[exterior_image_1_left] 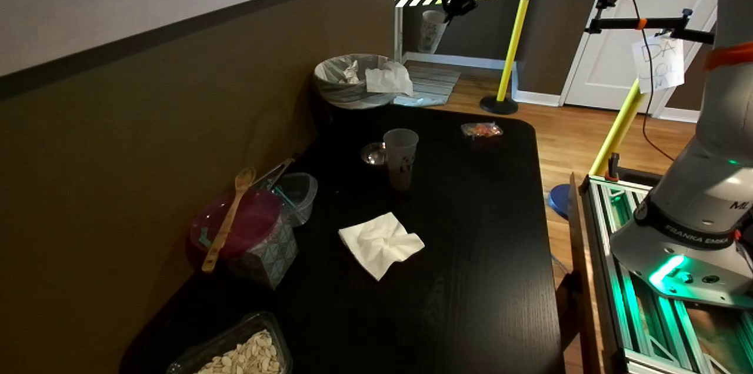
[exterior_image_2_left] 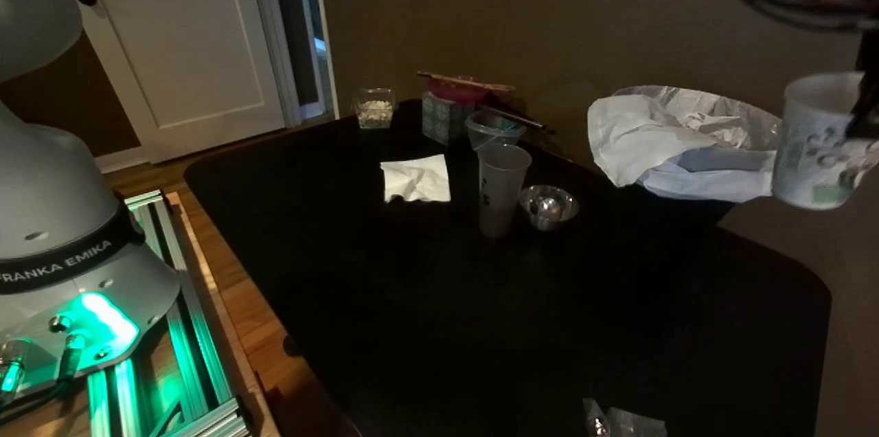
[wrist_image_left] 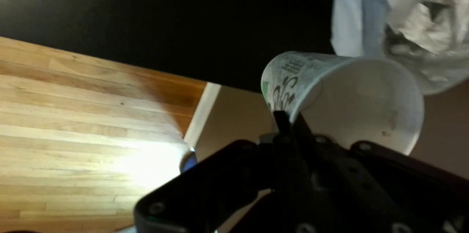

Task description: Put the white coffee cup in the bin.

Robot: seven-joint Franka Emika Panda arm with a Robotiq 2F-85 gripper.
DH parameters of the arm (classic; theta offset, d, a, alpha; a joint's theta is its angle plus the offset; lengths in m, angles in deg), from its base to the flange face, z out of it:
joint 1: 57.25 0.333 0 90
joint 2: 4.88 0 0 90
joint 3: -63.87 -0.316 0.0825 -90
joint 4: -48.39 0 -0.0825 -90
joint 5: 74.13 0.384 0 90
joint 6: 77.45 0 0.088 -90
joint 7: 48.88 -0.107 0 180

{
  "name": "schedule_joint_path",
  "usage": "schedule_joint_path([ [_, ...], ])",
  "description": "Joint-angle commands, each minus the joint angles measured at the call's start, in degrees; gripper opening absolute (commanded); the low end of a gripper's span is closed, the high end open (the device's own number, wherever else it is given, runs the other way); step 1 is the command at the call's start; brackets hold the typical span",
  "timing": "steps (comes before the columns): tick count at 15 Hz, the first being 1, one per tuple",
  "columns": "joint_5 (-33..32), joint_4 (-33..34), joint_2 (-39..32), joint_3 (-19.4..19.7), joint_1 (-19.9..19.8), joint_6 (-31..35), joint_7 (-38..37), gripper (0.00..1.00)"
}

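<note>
The white coffee cup (exterior_image_1_left: 432, 34) hangs in the air from my gripper (exterior_image_1_left: 448, 19), above and to the right of the bin (exterior_image_1_left: 327, 87) as an exterior view shows it. In an exterior view the cup (exterior_image_2_left: 816, 155) overlaps the right side of the bin's pale liner (exterior_image_2_left: 621, 135). In the wrist view my gripper (wrist_image_left: 291, 117) is shut on the cup's wall at the rim, one finger inside and one outside. The cup (wrist_image_left: 362, 93) lies tilted there with its mouth visible and empty. The bin's liner (wrist_image_left: 353, 17) shows at the upper right, with crumpled paper inside.
The black table (exterior_image_1_left: 470, 256) bears a see-through tumbler (exterior_image_1_left: 400, 156), a metal bowl (exterior_image_2_left: 548, 209), a white napkin (exterior_image_1_left: 382, 244) and a small bag with colourful contents (exterior_image_1_left: 482, 130). A box with a wooden spoon (exterior_image_1_left: 229, 221) stands by the wall. A yellow post (exterior_image_1_left: 514, 44) stands behind.
</note>
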Motion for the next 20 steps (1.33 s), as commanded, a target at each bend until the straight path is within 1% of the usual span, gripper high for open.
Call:
schedule_joint_path([
  [1,6.1,-5.7,9.9,-1.9,0.5,3.3,6.0,0.01],
  [2,7.4,-6.4,11.7,-2.3,1.0,3.4,8.7,0.01],
  [5,10.6,-8.5,16.1,-3.0,3.3,0.0,16.8,0.01],
  [8,10.5,-11.3,17.5,-3.1,7.4,-0.2,21.1,0.01],
  [9,9.4,-7.1,15.4,-1.4,7.0,-0.6,17.7,0.01],
  [10,9.4,-7.6,15.6,-1.5,7.8,-0.5,17.9,0.04],
  [13,9.4,-7.2,15.5,-0.9,8.0,-0.5,17.8,0.04],
  [14,9.3,-7.1,15.5,-0.7,7.9,-0.5,17.8,0.01],
  [15,9.6,-7.1,15.2,-0.9,8.2,-2.2,18.2,0.01],
  [20,7.3,-5.4,12.2,-3.0,11.7,-4.3,19.5,0.01],
])
